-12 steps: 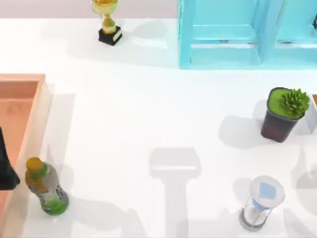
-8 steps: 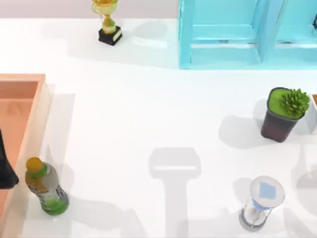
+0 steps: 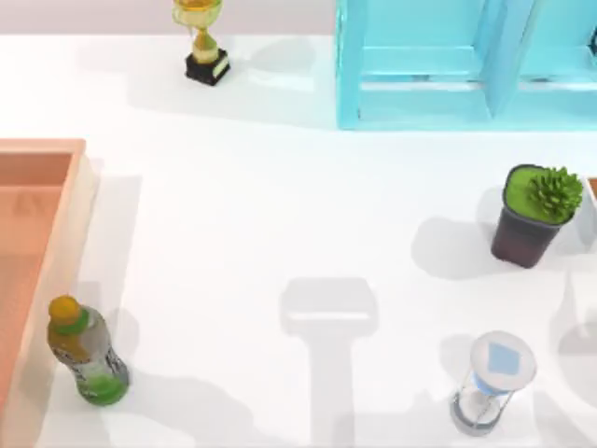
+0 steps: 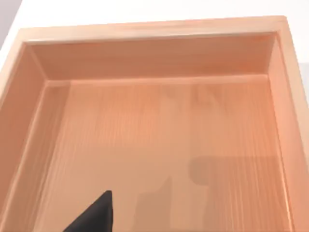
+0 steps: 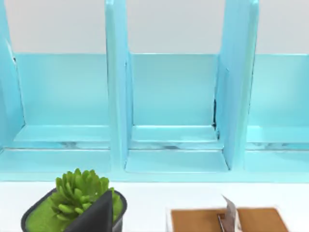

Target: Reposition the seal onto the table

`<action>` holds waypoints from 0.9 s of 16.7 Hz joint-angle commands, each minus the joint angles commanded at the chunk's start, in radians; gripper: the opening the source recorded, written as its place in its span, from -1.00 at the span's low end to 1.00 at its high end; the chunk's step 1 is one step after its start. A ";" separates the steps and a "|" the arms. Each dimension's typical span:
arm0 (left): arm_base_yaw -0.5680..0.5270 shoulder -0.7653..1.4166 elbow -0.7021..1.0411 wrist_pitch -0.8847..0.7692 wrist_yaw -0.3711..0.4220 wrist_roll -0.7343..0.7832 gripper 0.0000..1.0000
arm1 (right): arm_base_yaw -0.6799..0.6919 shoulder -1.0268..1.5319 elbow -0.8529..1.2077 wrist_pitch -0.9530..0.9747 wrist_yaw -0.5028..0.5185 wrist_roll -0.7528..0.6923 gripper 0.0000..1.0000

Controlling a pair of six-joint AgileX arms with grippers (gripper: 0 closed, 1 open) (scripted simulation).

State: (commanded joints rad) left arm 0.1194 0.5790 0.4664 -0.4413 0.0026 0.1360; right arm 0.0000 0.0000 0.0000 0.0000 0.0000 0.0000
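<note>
The seal is out of view. The white table (image 3: 280, 187) spreads across the top view. An orange-brown wooden tray (image 3: 73, 215) lies at its left edge. In the left wrist view, a dark part of my left gripper (image 4: 96, 216) hangs over the bare floor of that tray (image 4: 154, 30), with nothing under it. In the right wrist view, a dark part of my right gripper (image 5: 99, 215) sits just in front of the potted plant (image 5: 77, 198) and faces the blue shelf unit (image 5: 174, 106).
A green bottle (image 3: 86, 353) stands beside the tray's right wall. A gold trophy (image 3: 203, 42) stands at the back, with the blue shelf (image 3: 448, 65) to its right. The potted plant (image 3: 534, 215) and a glass timer (image 3: 490, 383) stand at the right. A brown pad (image 5: 198, 220) lies near the plant.
The dark shape of my left arm at the top view's left edge, over the tray, has slid out of that view. Nothing on the table has moved.
</note>
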 joint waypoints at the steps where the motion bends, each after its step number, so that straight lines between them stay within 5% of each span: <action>1: 0.018 0.104 0.068 -0.069 0.000 0.020 1.00 | 0.000 0.000 0.000 0.000 0.000 0.000 1.00; 9: 0.159 0.788 0.563 -0.574 -0.003 0.163 1.00 | 0.000 0.000 0.000 0.000 0.000 0.000 1.00; 15: 0.213 1.031 0.770 -0.749 -0.005 0.218 1.00 | 0.000 0.000 0.000 0.000 0.000 0.000 1.00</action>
State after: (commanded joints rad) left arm 0.3323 1.6099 1.2364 -1.1908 -0.0025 0.3541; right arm 0.0000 0.0000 0.0000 0.0000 0.0000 0.0000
